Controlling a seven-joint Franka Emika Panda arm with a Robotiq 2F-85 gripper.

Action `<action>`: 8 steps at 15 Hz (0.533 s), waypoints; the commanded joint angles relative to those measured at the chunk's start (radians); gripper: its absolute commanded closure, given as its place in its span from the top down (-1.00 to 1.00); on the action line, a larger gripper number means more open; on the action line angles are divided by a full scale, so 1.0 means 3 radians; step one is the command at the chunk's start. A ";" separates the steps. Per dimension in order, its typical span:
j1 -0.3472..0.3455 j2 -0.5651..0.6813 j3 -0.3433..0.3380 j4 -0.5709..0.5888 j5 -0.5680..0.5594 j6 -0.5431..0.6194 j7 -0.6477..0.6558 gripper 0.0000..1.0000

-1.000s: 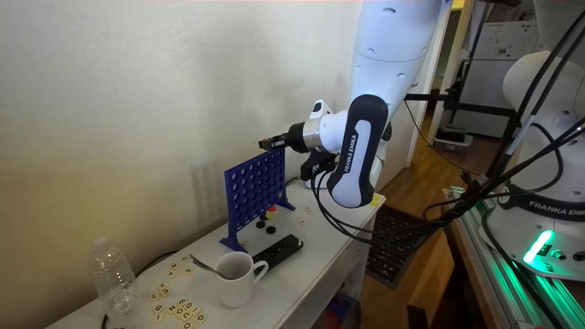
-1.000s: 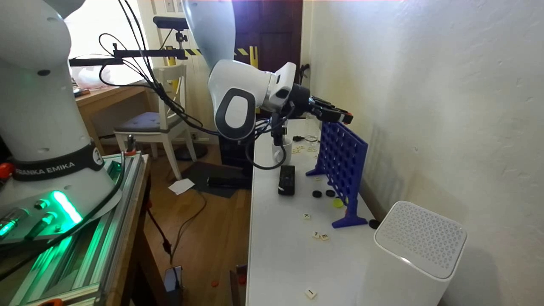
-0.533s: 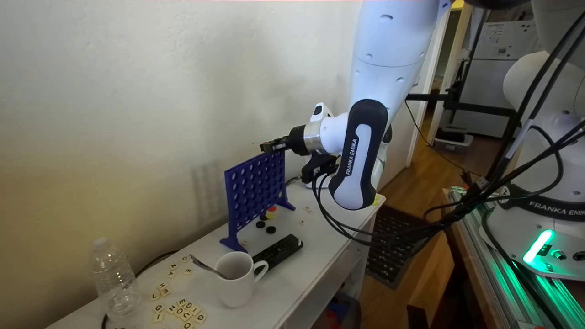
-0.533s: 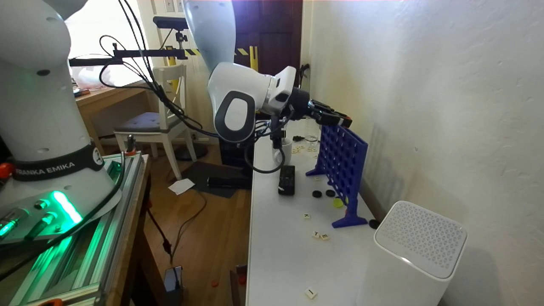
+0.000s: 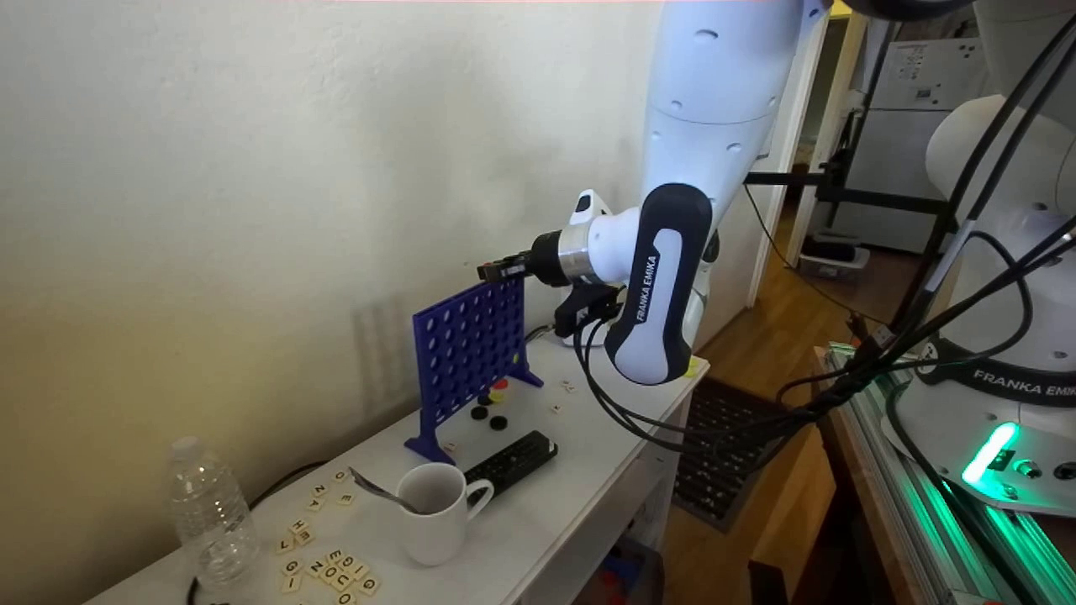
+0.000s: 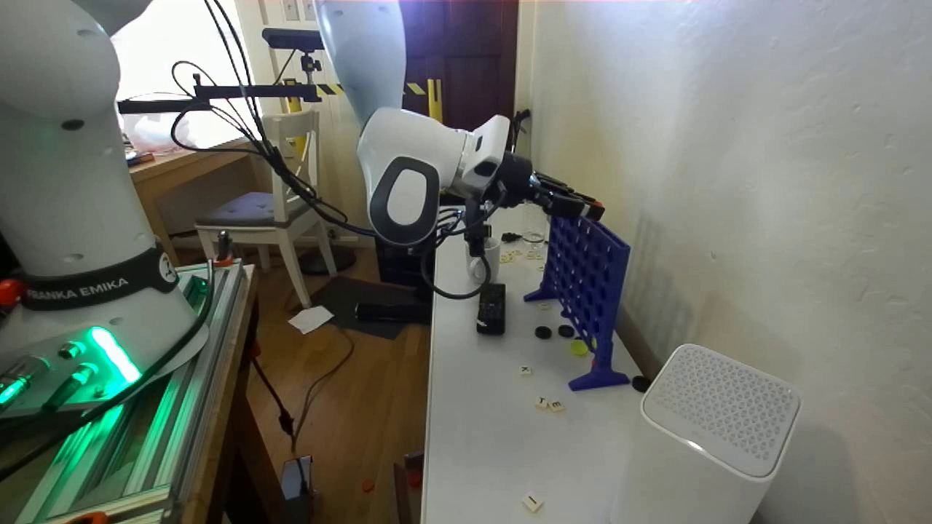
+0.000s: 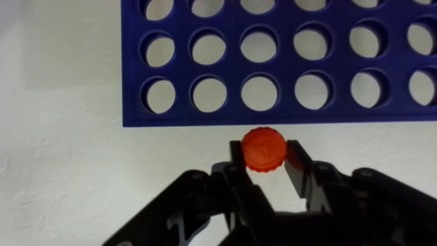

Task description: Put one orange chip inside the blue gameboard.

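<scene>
One orange chip is pinched between the jaws above the blue gameboard.

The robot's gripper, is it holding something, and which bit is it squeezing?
Yes, an orange chip, squeezed by opposite sides of its rim between the two fingertips.

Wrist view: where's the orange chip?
The orange chip is slightly right of centre in the wrist view, held in the hand, beside the top edge of the blue gameboard.
</scene>
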 commanded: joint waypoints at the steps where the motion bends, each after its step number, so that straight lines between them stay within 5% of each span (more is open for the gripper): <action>1: -0.0099 0.0063 0.0007 0.0086 -0.0144 0.0065 0.0081 -0.79; 8: -0.0200 0.0066 0.0036 0.0131 -0.0313 0.0064 0.0082 -0.79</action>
